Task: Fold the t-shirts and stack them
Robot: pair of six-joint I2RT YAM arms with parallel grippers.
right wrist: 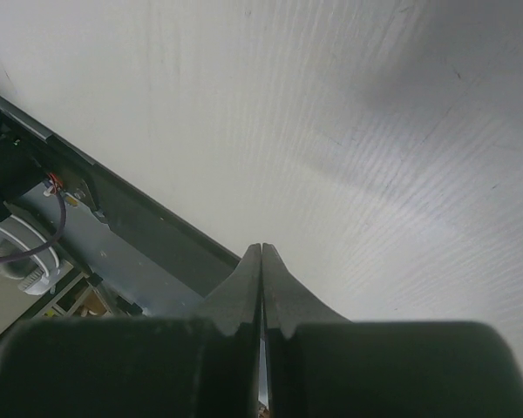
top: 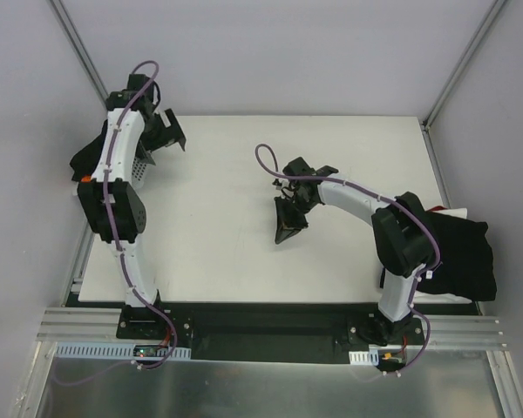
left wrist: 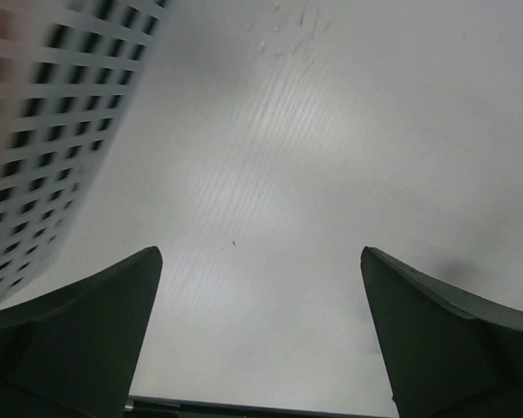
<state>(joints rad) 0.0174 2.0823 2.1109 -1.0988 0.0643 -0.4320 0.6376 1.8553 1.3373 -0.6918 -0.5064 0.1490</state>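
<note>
Left gripper (top: 163,138) spread fully, empty, just beside basket (top: 140,167). Right gripper (top: 289,225) clamped shut on nothing, well apart from basket. Black t-shirts (top: 460,248) heaped far across from basket; possibly more dark cloth (top: 85,158) behind it. Expect soft, light, limp fabric: pinch at a hem edge.

text: none readable in any view | labels, brands: none legible | numbers, signs: none legible | t-shirts (top: 458,252) at right edge of table (top: 244,252): plain black from above, any print too small to tell
</note>
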